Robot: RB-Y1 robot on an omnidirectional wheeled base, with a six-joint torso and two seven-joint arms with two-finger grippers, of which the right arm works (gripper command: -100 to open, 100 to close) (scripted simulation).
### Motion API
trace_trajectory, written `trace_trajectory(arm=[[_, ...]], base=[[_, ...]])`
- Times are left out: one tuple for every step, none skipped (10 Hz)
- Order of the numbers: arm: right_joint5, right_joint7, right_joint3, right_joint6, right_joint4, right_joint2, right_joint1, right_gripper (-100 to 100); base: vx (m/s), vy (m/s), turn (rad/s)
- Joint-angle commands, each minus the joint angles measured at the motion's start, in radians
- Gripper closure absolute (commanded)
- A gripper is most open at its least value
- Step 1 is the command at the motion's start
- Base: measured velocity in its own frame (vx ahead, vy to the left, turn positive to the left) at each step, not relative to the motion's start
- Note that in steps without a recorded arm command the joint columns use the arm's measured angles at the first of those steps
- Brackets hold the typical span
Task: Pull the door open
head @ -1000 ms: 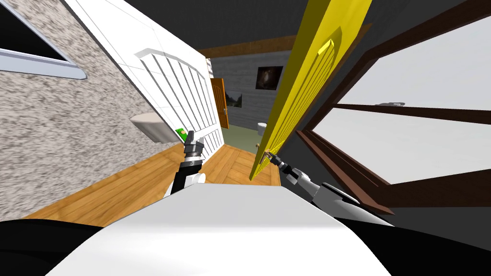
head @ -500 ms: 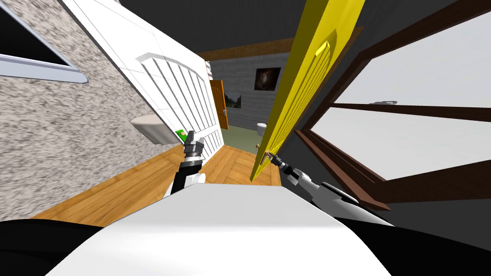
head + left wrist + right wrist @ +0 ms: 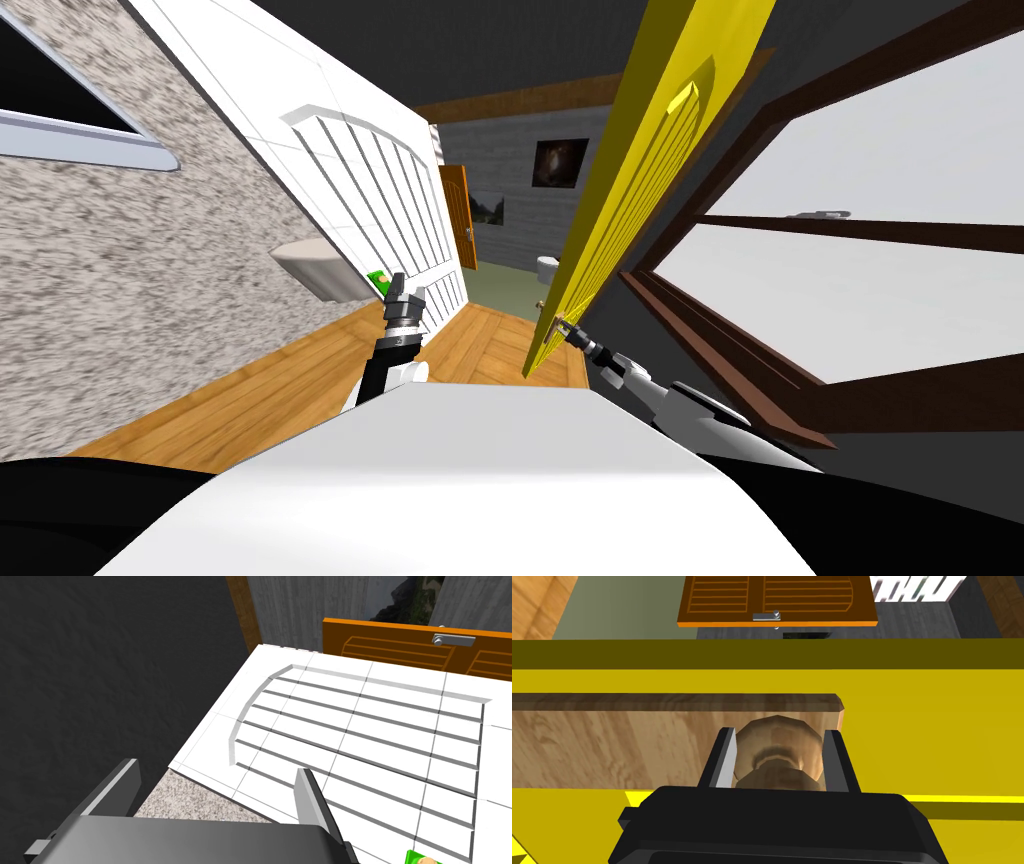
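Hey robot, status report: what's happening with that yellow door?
Right tool shut on wooden knob. Left tool open, facing white door. Yellow door ajar. Nothing seen in its path.

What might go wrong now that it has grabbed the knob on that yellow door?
1. The right pincer grips the rounded knob only by its sides, with thin fingers. A hard pull might slip it off.
2. The yellow door stands part-open with its edge near the robot. Swinging further, it may hit the robot unless the robot backs away.
3. The open left pincer seems close to a white door, so turning could bump it.
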Motion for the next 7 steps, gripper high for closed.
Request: trace_trajectory(arm=[[0.006,0.004,0.017,-0.035,-0.004,0.004,0.018,100],[0.006,0.004,0.017,-0.035,-0.004,0.004,0.018,100],[-0.003,-0.001,0.012,-0.029,-0.018,-0.023,0.032,-100],[-0.004,-0.003,0.011,-0.032,-0.017,-0.028,0.035,-100],[-0.008,-0.007,0.011,-0.036,-0.014,-0.039,0.040,-100],[-0.011,-0.011,0.011,-0.041,-0.012,-0.049,0.044,-100],[-0.014,-0.015,0.011,-0.046,-0.009,-0.060,0.049,-100]], base=[[-0.010,0.057,0.014],[-0.015,0.050,-0.002],[-0.068,-0.081,-0.140],[-0.114,-0.159,-0.123],[-0.111,-0.183,-0.100],[-0.133,-0.199,-0.110],[-0.110,-0.198,-0.127]])
